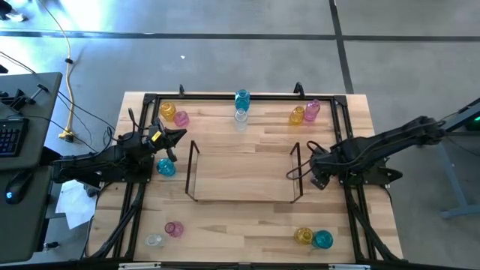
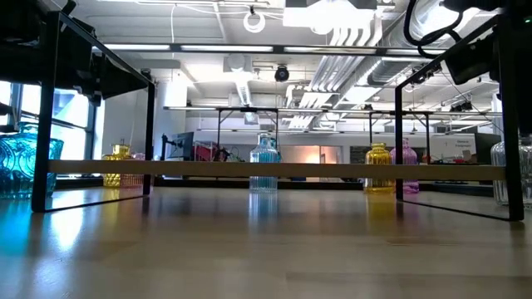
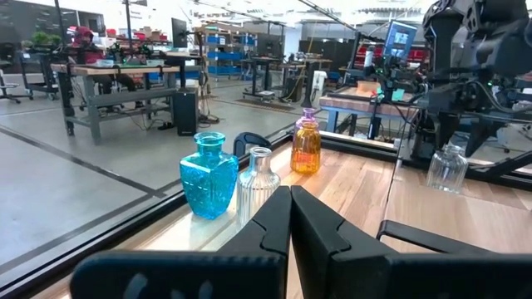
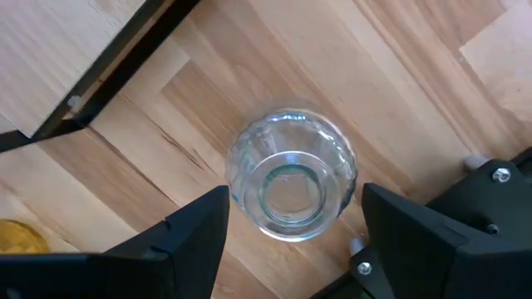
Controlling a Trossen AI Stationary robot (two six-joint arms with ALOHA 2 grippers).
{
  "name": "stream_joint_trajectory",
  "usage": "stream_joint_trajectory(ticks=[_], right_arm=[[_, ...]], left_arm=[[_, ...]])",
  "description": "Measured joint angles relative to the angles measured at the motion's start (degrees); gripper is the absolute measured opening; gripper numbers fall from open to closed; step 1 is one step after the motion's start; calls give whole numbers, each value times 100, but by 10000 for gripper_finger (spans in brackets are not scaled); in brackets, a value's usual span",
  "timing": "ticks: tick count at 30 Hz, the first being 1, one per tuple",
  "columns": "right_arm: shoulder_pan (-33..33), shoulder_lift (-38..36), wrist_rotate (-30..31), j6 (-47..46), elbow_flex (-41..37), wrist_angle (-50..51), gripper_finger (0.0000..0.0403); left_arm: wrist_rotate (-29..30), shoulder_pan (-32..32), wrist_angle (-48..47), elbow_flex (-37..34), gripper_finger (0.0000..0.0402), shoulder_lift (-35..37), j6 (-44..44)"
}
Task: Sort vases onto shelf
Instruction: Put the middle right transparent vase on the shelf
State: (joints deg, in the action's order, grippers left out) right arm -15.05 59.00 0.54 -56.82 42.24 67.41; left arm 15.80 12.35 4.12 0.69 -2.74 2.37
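Step in hand, by my reading: pick-up of a clear vase by the right gripper, which hangs directly over it just outside the right end frame of the shelf. Fingers are spread, one either side of the glass body, not touching it. Vase stands upright on the table, mouth up.

Left gripper sits off the shelf's left end with fingers pressed together and empty; a teal vase stands just beside it.

Shelf carries nothing that I can see. Other vases stand in small groups around it: teal and clear behind its middle, yellow and pink behind each end, pairs near both front corners of the table.

Next move, as I judge it: lower a little, close squarely on the body, lift straight up, then clear the wire end frame before setting down. Glass looks slippery.

Surface: pale wood planks inside a black metal frame. Room beyond: open workshop, benches, monitors, ceiling ducts.
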Motion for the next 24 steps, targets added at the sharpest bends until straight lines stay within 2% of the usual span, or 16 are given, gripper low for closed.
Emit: stream_joint_trajectory(ticks=[10, 24], right_arm=[[0, 528, -16, 158, 23, -125, 254], [2, 608, -59, 224, 28, -43, 176]], left_arm=[[1, -1, -2, 0, 0, 0, -2], [-3, 1, -50, 0, 0, 2, 0]])
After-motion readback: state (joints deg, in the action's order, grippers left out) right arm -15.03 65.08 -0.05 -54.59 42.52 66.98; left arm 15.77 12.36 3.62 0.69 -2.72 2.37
